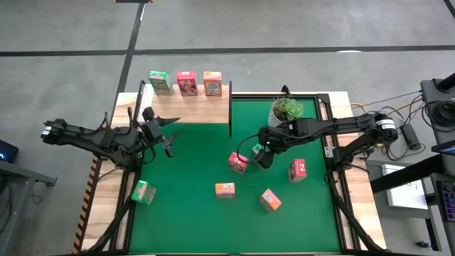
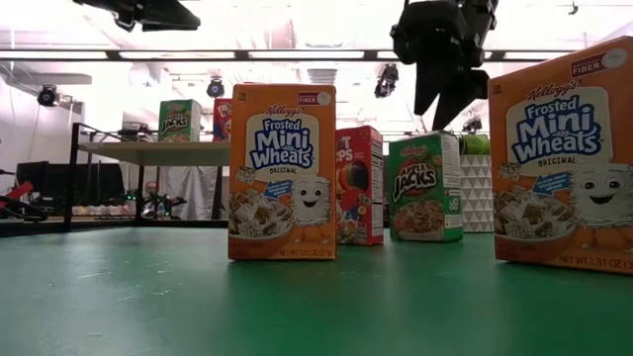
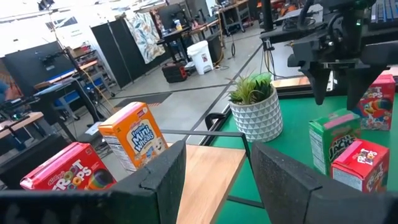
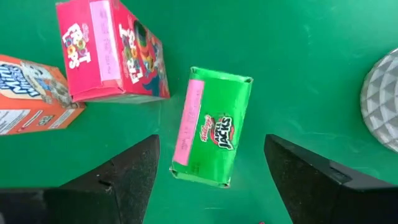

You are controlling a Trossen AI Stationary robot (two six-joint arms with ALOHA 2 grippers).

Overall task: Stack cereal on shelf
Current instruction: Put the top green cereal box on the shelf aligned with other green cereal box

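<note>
A green cereal box stands upright on the green mat, also seen in the low view. My right gripper hangs open just above it, pointing steeply down, with a finger on either side and clear of the box. Beside it stand a pink box and an orange box. The wooden shelf at the far left carries a green box, a pink one and an orange one on its top plank. My left gripper waits open and level in front of the shelf.
A potted plant in a white pot stands at the far edge, close to my right arm. On the mat stand another pink box and two orange boxes. A green box lies on the mat near its left edge.
</note>
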